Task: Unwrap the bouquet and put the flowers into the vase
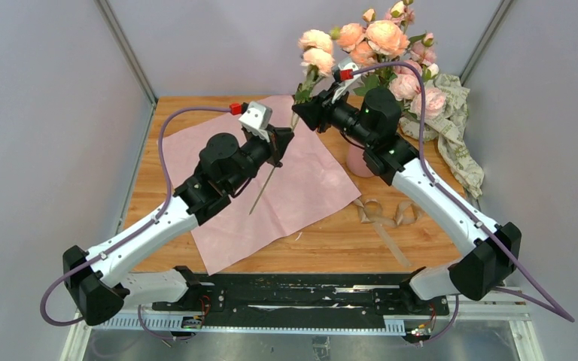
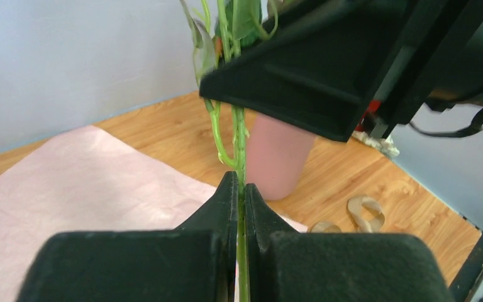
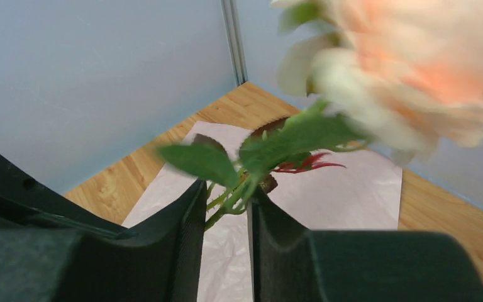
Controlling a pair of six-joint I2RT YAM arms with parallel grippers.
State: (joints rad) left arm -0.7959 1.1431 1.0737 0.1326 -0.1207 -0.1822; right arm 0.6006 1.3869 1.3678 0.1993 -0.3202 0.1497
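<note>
My left gripper (image 1: pixel 284 141) (image 2: pixel 240 179) is shut on a long green stem (image 1: pixel 263 192) (image 2: pixel 241 138) that hangs tilted above the pink wrapping paper (image 1: pixel 301 188), which lies spread flat. The stem rises to two peach-pink blooms (image 1: pixel 317 47) (image 3: pixel 415 56). Higher on the same stem (image 3: pixel 223 204), my right gripper (image 1: pixel 299 111) (image 3: pixel 226 189) has its jaws on either side, a gap still showing between them. The pink vase (image 1: pixel 360 162) (image 2: pixel 277 163) stands behind the right arm, largely hidden. A cluster of peach-pink flowers (image 1: pixel 382 36) rises above the vase.
A loose tan ribbon (image 1: pixel 384 214) (image 2: pixel 365 211) lies on the wooden table in front of the vase. Crumpled cream-green patterned paper (image 1: pixel 459 135) sits at the back right corner. Grey walls close in the table on the left, back and right.
</note>
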